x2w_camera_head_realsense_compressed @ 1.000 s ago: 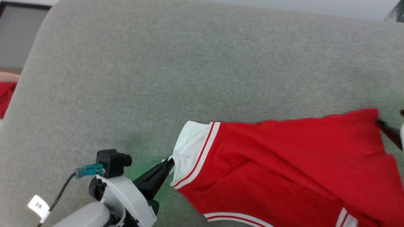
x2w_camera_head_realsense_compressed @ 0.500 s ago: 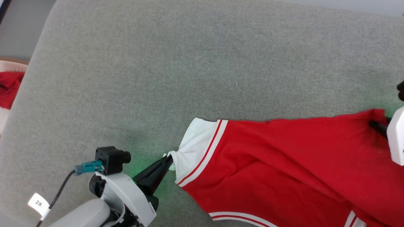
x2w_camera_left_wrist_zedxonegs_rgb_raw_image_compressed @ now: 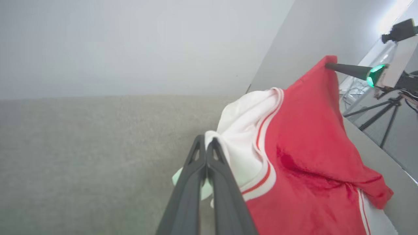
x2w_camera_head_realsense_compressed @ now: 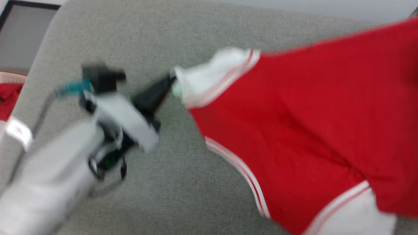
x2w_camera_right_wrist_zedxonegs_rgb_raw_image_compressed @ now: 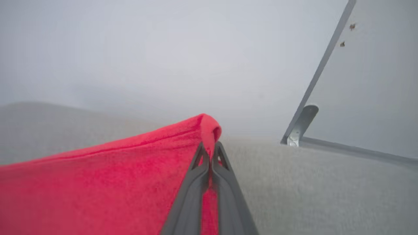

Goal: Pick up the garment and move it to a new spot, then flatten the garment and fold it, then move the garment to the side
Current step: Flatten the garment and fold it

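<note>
Pinched shut, the left gripper (x2w_camera_left_wrist_zedxonegs_rgb_raw_image_compressed: 206, 142) has its two dark fingers pressed together on the white, stripe-trimmed corner of the garment (x2w_camera_left_wrist_zedxonegs_rgb_raw_image_compressed: 310, 147). A small flap of pale cloth pokes out beside the fingers. The right gripper (x2w_camera_right_wrist_zedxonegs_rgb_raw_image_compressed: 209, 147) is likewise closed. In its own wrist view a fold of red hem sits squeezed between its fingers and curls over their tips. From the left wrist view, those same fingers meet the far red corner of the cloth, with a green light glowing at their base.

Between the two grips the garment's upper edge runs taut. Below that edge the red body sags in soft creases, and its red-and-white striped trim curves along the lower side. The far lower part, a white panel among it, drapes down to the grey surface (x2w_camera_head_realsense_compressed: 130, 39). In the head view, which is blurred, the jersey spreads from upper centre across to the right edge, over the grey fabric.

Behind the left gripper, a small black camera (x2w_camera_head_realsense_compressed: 101, 76) sits on the pale wrist. Off the surface's left edge lies a plain red cloth (x2w_camera_head_realsense_compressed: 8, 98). Past the surface's far side, in the left wrist view, stands a dark tripod (x2w_camera_left_wrist_zedxonegs_rgb_raw_image_compressed: 385, 111).
</note>
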### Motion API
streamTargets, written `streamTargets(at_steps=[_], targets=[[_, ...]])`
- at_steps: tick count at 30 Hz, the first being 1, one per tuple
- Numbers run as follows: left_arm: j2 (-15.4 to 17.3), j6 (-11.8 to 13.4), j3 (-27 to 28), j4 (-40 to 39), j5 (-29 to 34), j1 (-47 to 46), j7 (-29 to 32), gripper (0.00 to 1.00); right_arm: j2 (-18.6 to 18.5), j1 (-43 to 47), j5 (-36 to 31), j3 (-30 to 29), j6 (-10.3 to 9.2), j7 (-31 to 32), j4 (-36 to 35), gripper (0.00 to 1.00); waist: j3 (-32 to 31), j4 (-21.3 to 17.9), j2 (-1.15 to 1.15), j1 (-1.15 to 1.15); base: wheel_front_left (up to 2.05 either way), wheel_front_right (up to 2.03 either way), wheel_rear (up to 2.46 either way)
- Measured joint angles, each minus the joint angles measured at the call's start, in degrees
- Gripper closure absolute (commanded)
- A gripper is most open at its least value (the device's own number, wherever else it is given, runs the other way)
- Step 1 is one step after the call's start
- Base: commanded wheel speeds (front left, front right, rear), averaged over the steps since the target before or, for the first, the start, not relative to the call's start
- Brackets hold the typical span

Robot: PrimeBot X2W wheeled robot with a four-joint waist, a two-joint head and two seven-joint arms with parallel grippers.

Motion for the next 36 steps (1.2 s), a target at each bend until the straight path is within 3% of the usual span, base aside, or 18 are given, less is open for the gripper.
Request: streamTargets(at_steps=[8,16,20,26,30,36], targets=[[-6.33,-0.44,6.89,14.88,-1.89,-23.26,-0.77,1.00,6.61,-19.34,-5.97,-10.61,0.01,-7.10,9.66,1.00,4.17,-1.70,0.00,0.00,0.00,0.00,0.00],[-9.77,-0.54,13.80,32.07,-2.03,-45.03,-3.88,1.00,11.22,-36.55,-10.98,-16.60,0.27,-13.71,18.03,1.00,9.89,-4.28,0.00,0.00,0.00,0.00,0.00],[-11.59,-0.55,16.60,35.02,-1.81,-53.11,-5.19,1.00,11.80,-43.30,-12.99,-18.69,0.45,-16.72,21.41,1.00,12.04,-5.79,0.00,0.00,0.00,0.00,0.00],[-12.52,-0.52,16.33,33.65,-3.42,-52.10,-5.65,1.00,11.69,-45.21,-13.85,-15.57,0.31,-17.19,24.87,1.00,13.69,-6.99,0.00,0.00,0.00,0.00,0.00],[-12.16,-0.46,13.85,30.14,-7.39,-45.98,-4.56,1.00,11.17,-40.73,-11.05,-10.91,0.13,-16.61,24.40,1.00,13.66,-6.75,0.00,0.00,0.00,0.00,0.00],[-8.58,-0.43,8.45,15.39,-14.37,-31.60,-3.10,1.00,8.36,-29.00,-2.29,-1.81,0.01,-14.83,15.60,1.00,12.52,-6.28,0.00,0.00,0.00,0.00,0.00]])
